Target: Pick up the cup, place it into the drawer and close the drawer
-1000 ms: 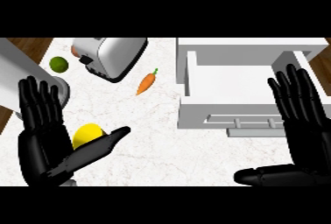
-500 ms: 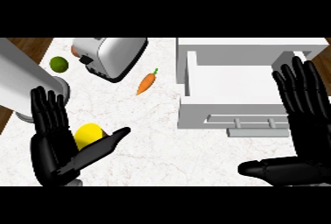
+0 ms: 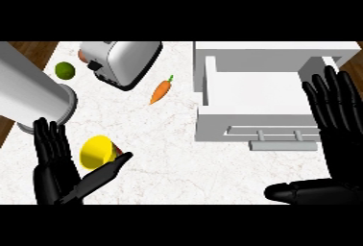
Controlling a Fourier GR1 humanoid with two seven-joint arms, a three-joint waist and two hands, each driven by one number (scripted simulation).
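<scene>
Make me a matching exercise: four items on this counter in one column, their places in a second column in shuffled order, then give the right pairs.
Things:
1. yellow cup
2. carrot
3. toaster
4. drawer

Places:
A. open, under the right hand
B. between the toaster and the drawer
C. beside the left hand, between fingers and thumb
D. far edge of the counter, right of the green fruit

Pairs: 1-C, 2-B, 3-D, 4-A

left robot hand (image 3: 58,174): fingers straight, thumb out | right robot hand (image 3: 339,126): fingers straight, thumb out
</scene>
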